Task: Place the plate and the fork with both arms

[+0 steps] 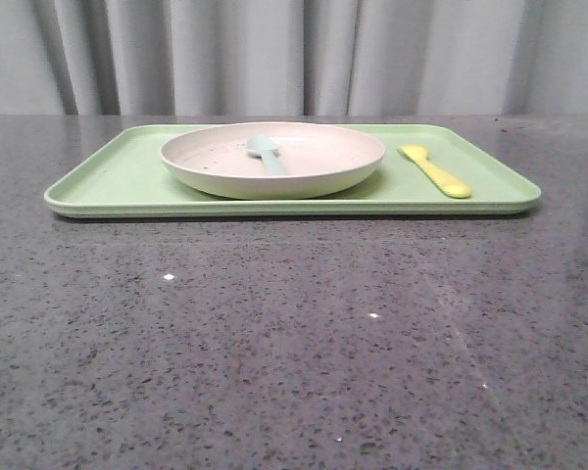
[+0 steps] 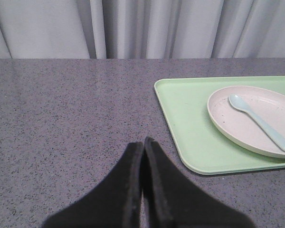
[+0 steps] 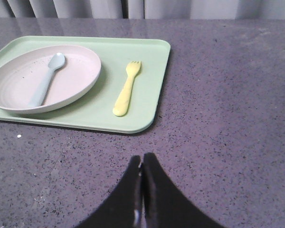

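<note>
The pinkish-cream speckled plate [image 1: 314,157] sits on the light green tray [image 1: 108,181], left of the tray's middle. It also shows in the left wrist view [image 2: 237,128] and the right wrist view [image 3: 76,76]. The yellow fork [image 1: 435,171] lies on the tray to the plate's right, tines away from me; it shows in the right wrist view [image 3: 127,89]. My left gripper [image 2: 143,142] is shut and empty over the bare table, left of the tray. My right gripper [image 3: 142,158] is shut and empty, on my side of the tray's right corner. Neither gripper shows in the front view.
A pale blue-green spoon [image 1: 266,154] lies in the plate, seen also in the left wrist view [image 2: 261,124] and right wrist view [image 3: 45,80]. The dark speckled table [image 1: 294,343] stretches in front of the tray. A grey curtain [image 1: 294,54] hangs behind.
</note>
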{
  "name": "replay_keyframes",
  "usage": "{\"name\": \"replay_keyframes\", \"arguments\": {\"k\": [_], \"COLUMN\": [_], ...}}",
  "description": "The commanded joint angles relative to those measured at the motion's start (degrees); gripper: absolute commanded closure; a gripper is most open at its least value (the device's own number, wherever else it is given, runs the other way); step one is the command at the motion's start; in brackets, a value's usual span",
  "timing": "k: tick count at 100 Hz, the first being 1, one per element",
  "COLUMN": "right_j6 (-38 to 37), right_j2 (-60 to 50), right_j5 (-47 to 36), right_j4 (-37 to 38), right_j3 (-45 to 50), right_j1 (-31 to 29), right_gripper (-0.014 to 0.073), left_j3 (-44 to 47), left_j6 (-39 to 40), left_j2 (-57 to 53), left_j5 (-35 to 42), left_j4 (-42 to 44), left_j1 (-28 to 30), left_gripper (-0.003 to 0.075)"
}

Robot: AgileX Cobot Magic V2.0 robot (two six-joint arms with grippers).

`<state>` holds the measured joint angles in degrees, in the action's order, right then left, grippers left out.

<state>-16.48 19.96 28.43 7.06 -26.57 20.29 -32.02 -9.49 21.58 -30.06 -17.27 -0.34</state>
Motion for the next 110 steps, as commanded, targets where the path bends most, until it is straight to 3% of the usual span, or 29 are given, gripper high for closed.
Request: {"name": "replay_keyframes", "arguments": {"k": [1,19,110], "right_j6": [-0.16,-0.16,-0.16], "right_j2": [-1.72,-4.34,-4.42], "right_j5": [-5.68,-6.24,-6.59], "right_j4": [1.46,4.32,4.40], "right_j3": [-0.81,-0.52,-0.52], "right_j1": [-0.14,-0.14,-0.14], "right_gripper": [0.0662,0.0662,0.0662], "left_j3": [-0.19,2.01,2.01], "left_j6": [0.40,0.40,0.40], "left_j2": [-1.64,-4.64,-4.64], "left_j5": [4.53,4.53,4.53], "left_j4": [-0.46,-0.46,-0.46], "left_j1": [0.00,0.00,0.00], "left_gripper": [0.0741,0.0741,0.0741]}}
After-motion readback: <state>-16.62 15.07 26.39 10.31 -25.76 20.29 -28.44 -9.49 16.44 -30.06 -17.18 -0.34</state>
